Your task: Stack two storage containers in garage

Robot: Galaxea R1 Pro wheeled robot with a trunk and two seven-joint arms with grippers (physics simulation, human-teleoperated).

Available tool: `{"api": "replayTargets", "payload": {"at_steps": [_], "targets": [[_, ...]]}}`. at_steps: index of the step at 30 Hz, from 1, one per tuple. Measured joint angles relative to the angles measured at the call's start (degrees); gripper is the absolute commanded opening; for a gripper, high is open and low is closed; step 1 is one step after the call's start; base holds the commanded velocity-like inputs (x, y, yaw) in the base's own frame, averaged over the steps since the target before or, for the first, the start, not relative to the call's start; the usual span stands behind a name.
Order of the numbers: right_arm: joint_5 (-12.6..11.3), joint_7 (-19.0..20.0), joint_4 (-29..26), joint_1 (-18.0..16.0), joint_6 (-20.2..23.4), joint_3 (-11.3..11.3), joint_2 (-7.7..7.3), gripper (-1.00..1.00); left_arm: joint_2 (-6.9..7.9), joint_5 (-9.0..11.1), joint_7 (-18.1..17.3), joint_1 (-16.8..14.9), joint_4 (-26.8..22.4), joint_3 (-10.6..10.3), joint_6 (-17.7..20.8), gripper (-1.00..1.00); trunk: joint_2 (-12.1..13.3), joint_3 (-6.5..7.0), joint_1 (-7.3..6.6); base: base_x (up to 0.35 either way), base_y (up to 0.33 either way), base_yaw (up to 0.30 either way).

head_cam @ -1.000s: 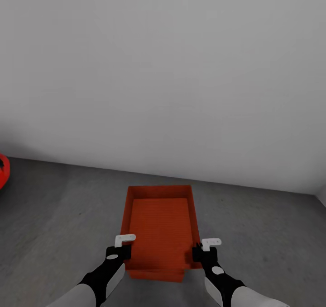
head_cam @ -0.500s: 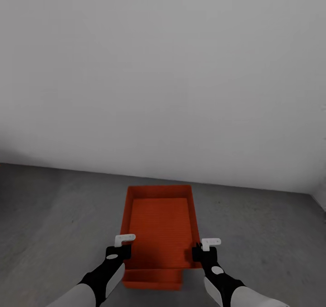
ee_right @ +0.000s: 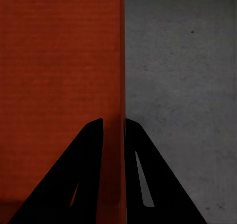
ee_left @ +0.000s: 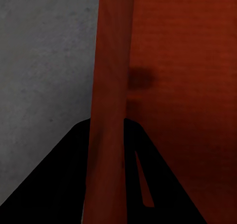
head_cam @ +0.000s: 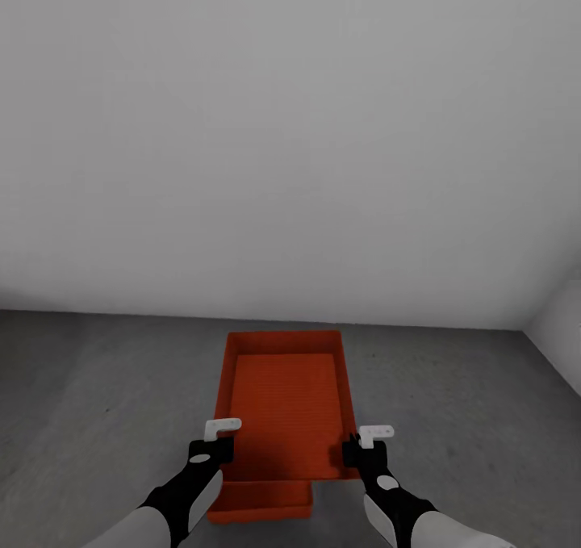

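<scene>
With the left claw (head_cam: 211, 443) and right claw (head_cam: 361, 447) pinching the upper box's (head_cam: 284, 403) side walls at lower centre, lower it level onto the lower box (head_cam: 258, 506).

An open orange-red container (head_cam: 282, 407) hung level between both tools, gripped by its side walls; its twin (head_cam: 260, 501) lay beneath, on the concrete floor (head_cam: 97, 403).

Floor (head_cam: 468, 419): dark grey concrete, rough and matte, faintly mottled; runs back to a plain pale grey wall (head_cam: 290, 144) and to a second wall at the far right corner; a few small dark specks on it; directly on it, one orange-red storage container (head_cam: 258, 504), only its near end visible, the rest hidden beneath another one like it.
</scene>
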Motion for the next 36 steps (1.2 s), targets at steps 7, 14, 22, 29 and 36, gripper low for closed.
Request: {"api": "replayTargets", "payload": {"at_steps": [7,14,22,29,36], "targets": [[0.0,0.0,0.0,0.0,0.0,0.0,-0.01,-1.00,-0.01,0.0,0.1,0.0,0.0,0.0,0.1,-1.00,0.0,0.00,0.00,0.055,0.157,-0.003],[0.0,0.0,0.1,0.0,0.0,0.0,0.03,-1.00,0.05,0.2,0.0,0.0,0.0,-0.3,0.0,-1.00,0.0,0.00,0.01,0.004,0.179,0.000],[0.0,0.0,0.0,0.0,0.0,0.0,0.00,-1.00,0.01,0.1,0.0,0.0,0.0,-0.1,0.0,-1.00,0.0,0.00,0.01,0.000,0.015,0.000],[0.0,0.0,0.0,0.0,0.1,0.0,0.00,-1.00,0.01,0.1,0.0,0.0,0.0,-0.1,0.0,-1.00,0.0,0.00,0.01,0.000,0.000,0.000],[0.0,0.0,0.0,0.0,0.1,0.0,-0.01,-1.00,-0.01,0.1,0.0,0.0,0.0,0.0,0.0,-1.00,0.0,0.00,0.01,0.000,0.000,0.000]]}}
